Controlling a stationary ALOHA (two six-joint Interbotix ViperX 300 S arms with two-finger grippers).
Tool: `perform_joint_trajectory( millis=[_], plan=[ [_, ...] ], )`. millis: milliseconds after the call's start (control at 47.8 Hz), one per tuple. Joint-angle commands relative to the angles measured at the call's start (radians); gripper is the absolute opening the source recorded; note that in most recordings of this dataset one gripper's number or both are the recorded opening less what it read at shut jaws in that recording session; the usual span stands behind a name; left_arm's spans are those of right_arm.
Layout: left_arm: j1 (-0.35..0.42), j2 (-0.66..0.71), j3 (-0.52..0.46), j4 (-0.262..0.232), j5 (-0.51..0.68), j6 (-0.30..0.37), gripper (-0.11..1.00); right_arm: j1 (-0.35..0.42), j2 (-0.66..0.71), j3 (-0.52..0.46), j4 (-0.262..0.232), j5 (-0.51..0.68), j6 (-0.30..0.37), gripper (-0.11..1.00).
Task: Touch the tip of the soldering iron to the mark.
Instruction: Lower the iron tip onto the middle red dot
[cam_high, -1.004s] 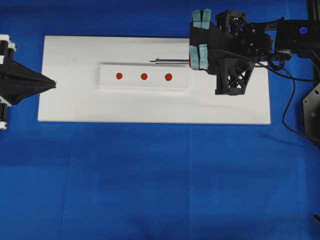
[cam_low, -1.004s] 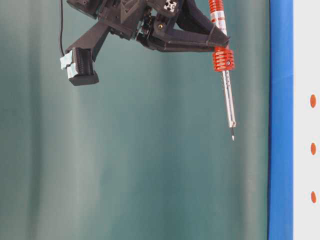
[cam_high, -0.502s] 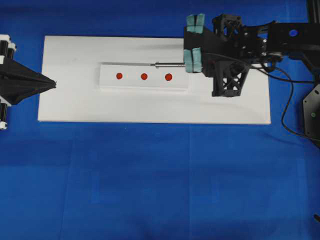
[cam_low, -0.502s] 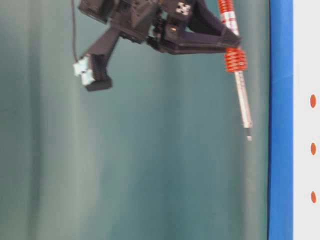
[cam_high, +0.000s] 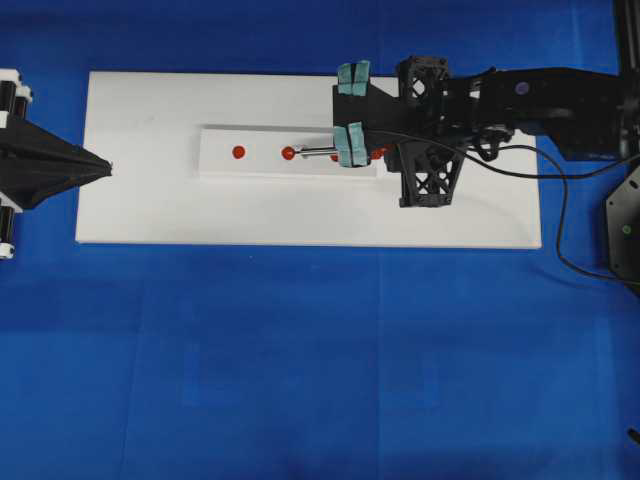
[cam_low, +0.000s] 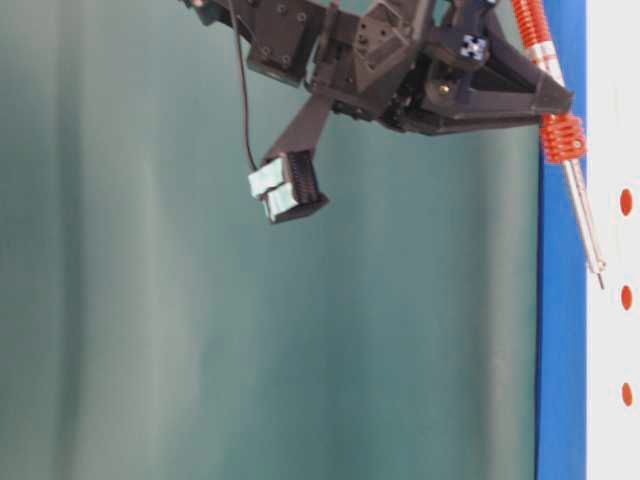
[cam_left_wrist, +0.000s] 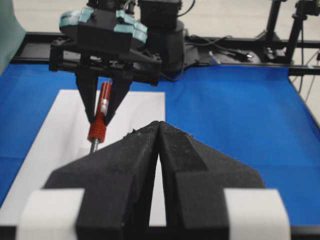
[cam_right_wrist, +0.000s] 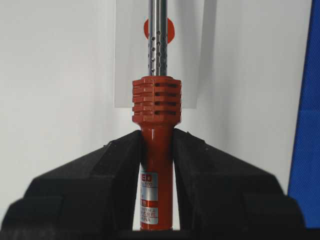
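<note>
Seemingly 3 red marks (cam_high: 238, 152), 1 soldering iron (cam_right_wrist: 155, 150).

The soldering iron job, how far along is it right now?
Done: the right gripper is shut on the soldering iron and has it over the white strip. In hand: the tip sits beside the middle red mark, seemingly just above it in the table-level view. Left: confirmed contact.

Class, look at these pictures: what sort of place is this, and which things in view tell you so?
Probably a robotics lab test bench: a blue cloth-covered table carrying a white board with red dot marks, black camera stands and cables behind, and the right gripper gripping a soldering iron.
</note>
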Motion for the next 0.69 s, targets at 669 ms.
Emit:
perform_joint_trajectory(
  millis=[669],
  plan=[
    [-0.002, 0.005, -0.011, 0.002, -0.008, -0.002, 0.02, -0.005, 0.032, -0.031, 0.002, -0.017, 0.000, 0.07]
  ],
)
